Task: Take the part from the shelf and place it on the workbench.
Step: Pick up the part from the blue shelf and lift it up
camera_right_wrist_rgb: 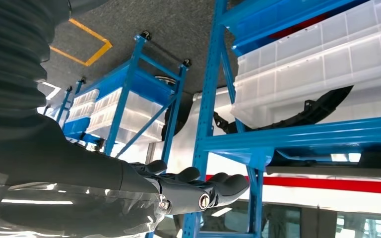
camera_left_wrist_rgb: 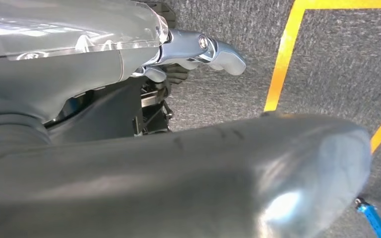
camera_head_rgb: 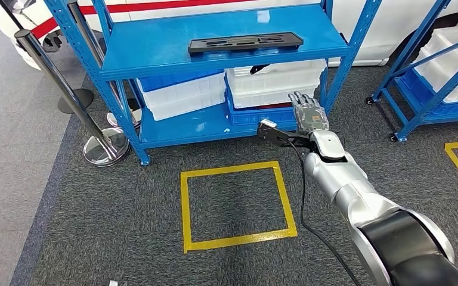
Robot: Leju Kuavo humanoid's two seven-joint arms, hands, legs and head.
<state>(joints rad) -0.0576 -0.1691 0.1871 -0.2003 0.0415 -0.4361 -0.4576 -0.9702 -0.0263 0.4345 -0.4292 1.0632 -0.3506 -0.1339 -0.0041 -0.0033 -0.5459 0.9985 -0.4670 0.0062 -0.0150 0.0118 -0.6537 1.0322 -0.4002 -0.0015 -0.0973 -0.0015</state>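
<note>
Right hand (camera_head_rgb: pixel 308 112): raised before the shelf (camera_head_rgb: pixel 214 44), fingers straight, holding nothing.
Left hand (camera_left_wrist_rgb: pixel 198 49): grip unclear.
Part (camera_head_rgb: pixel 245 42): flat on top shelf.

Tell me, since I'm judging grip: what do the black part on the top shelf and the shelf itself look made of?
Black part: probably matte moulded plastic; dull, flat, with cut-out slots. Shelf: seemingly blue-painted metal; smooth board, faint sheen, on perforated uprights.

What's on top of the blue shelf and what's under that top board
A flat black part lies on the top board of the shelf. Under it sit white bins with a dark piece sticking out; their insides are hidden.
</note>
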